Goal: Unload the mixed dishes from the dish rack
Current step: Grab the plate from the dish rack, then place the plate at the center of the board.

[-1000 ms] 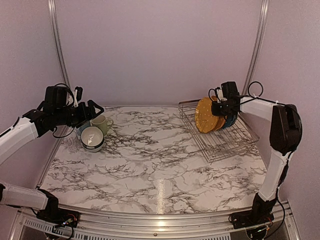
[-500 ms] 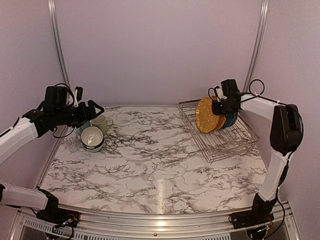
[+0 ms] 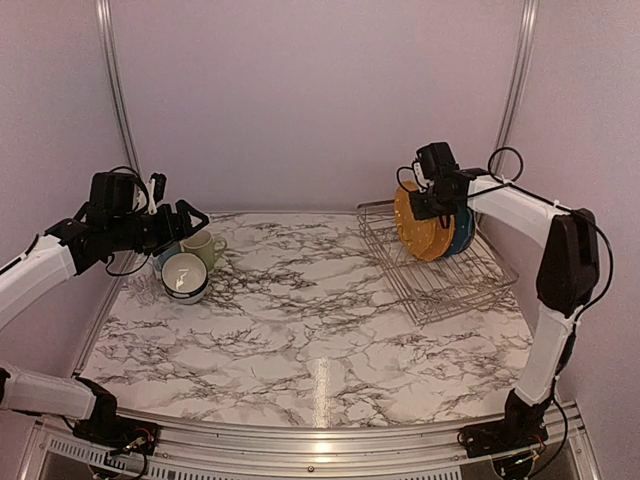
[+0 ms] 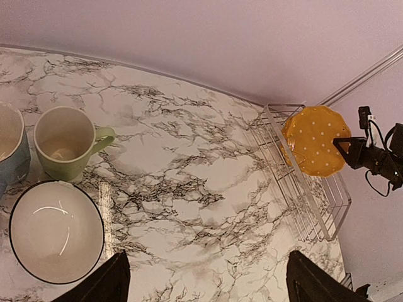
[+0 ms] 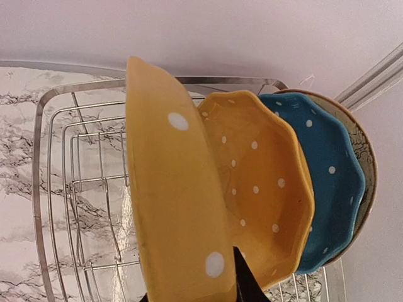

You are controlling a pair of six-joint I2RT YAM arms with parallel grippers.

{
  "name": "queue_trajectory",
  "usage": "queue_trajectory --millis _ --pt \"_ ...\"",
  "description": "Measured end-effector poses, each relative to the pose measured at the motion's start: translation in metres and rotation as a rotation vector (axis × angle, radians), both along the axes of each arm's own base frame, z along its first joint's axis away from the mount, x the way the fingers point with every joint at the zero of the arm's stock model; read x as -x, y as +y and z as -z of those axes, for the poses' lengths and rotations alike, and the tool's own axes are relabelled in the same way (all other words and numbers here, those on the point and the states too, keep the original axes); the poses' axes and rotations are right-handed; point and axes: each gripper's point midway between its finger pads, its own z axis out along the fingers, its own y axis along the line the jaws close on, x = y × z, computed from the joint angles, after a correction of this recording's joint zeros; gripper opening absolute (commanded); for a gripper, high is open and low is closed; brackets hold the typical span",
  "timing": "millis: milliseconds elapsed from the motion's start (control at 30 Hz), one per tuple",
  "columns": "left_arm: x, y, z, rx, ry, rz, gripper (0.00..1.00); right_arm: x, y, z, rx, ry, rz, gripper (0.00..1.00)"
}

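Pinching yellow plate [image 5: 173,201], right fingers [image 5: 244,287] mostly hidden; left fingers [image 4: 106,283] wide, empty.

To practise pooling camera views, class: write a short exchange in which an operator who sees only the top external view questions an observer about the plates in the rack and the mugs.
Operator: What stands behind the front yellow plate that the right gripper holds?
Observer: Right wrist view: a second yellow plate, a blue dotted plate, then a cream patterned plate.
Operator: I can barely see past the left gripper. What is there?
Observer: Left wrist view: a light-blue mug beside the pale-green mug.
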Motion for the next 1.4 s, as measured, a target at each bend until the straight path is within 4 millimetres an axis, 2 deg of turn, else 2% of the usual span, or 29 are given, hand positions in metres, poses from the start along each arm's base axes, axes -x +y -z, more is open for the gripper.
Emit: queue_trajectory --millis 300,367,500,667,800,900,1033,1167,1300,1400 --pt "0.000 0.000 0.000 0.003 0.001 0.000 0.88 0.013 0.010 -0.022 0.206 -0.044 -0.017 0.00" --pt "0.000 -0.001 0.000 0.004 0.001 0.000 0.88 0.015 0.009 -0.032 0.227 -0.056 -0.015 0.00" --pt "0.001 -0.002 0.000 0.006 0.003 0.003 0.88 0.017 0.004 -0.065 0.229 -0.117 0.004 0.00" --pt "0.005 -0.001 -0.005 0.014 -0.010 0.001 0.88 0.025 0.012 -0.110 0.109 -0.201 -0.021 0.00" --pt "0.008 0.001 -0.013 0.022 -0.028 -0.003 0.88 0.032 0.037 -0.130 -0.078 -0.237 -0.104 0.00" --pt "0.011 0.002 -0.017 0.024 -0.039 -0.007 0.88 0.034 0.068 -0.136 -0.273 -0.232 -0.195 0.00" --pt "0.015 0.006 -0.019 0.021 -0.047 -0.016 0.88 0.036 0.114 -0.131 -0.507 -0.181 -0.313 0.00" --pt "0.019 0.012 -0.016 0.010 -0.054 -0.035 0.89 0.038 0.164 -0.103 -0.672 -0.087 -0.408 0.00" --pt "0.019 0.012 -0.013 0.005 -0.049 -0.040 0.89 0.043 0.218 -0.046 -0.770 0.080 -0.457 0.00" --pt "0.015 0.009 -0.009 0.002 -0.035 -0.033 0.89 0.054 0.249 0.003 -0.803 0.214 -0.465 0.00"
